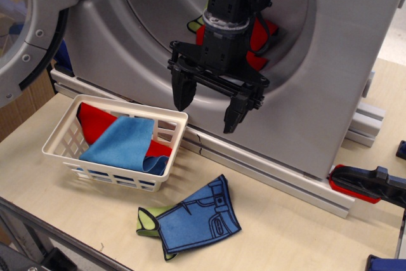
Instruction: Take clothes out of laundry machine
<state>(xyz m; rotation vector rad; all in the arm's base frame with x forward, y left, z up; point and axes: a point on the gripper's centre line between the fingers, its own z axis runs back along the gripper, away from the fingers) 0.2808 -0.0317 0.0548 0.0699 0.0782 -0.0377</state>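
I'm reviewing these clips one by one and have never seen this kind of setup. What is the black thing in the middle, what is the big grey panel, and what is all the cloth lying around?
There is one picture, taken from in front of and above a table. The black thing is the gripper at the end of a robot arm; its two fingers are spread open and hold nothing. Behind it stands a mock laundry machine, a silver-grey front with a round drum hole and its door swung open at left. Inside the hole lie a red garment and a bit of a yellow-green piece. On the table sits a white basket holding a red cloth and a light-blue cloth. In front of it lies a blue jeans-printed piece on top of a yellow-green one.
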